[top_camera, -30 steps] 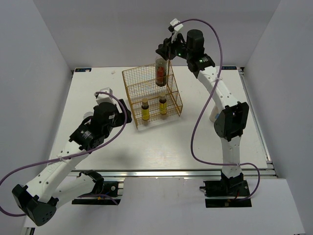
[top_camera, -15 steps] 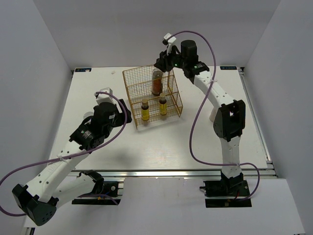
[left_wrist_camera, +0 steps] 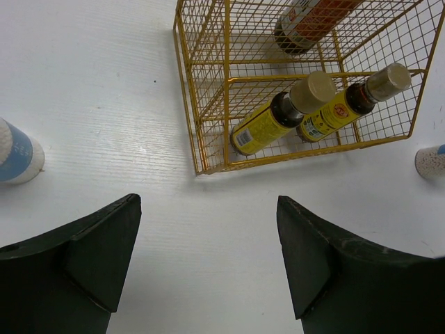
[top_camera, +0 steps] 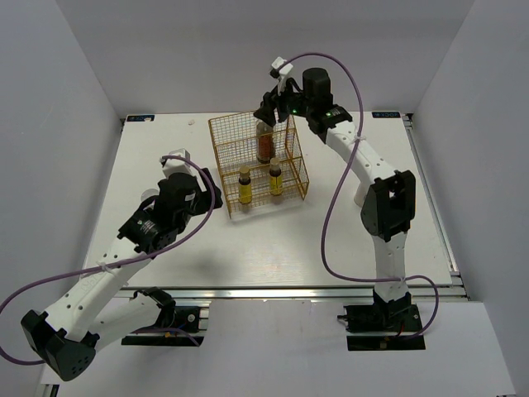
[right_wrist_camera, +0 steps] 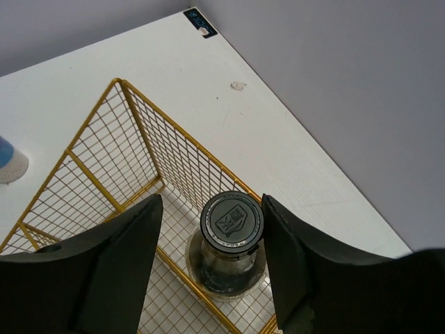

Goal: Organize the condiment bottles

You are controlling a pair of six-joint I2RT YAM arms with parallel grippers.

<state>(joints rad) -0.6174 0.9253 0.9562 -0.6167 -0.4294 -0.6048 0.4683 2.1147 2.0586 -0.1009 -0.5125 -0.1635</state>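
Jaws of the right gripper (top_camera: 267, 116) stand spread either side of the tall dark brown black-capped bottle (right_wrist_camera: 231, 223), which stands upright directly beneath it in the gold wire rack's (top_camera: 231, 141) rear compartment.

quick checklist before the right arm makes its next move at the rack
1. Right gripper open around the cap: ok.
2. Finger clearance at the cap: plain gap on one side, the other finger very close; cannot tell.
3. Tall dark bottle upright inside the gold wire rack, rear compartment: ok.
4. Small yellow bottles in the front compartment, apart from the tall one: ok.
5. Left gripper open over the table in front of the rack, holding nothing: ok.
6. All bottles in the rack: not ok, white bottles stand outside it.
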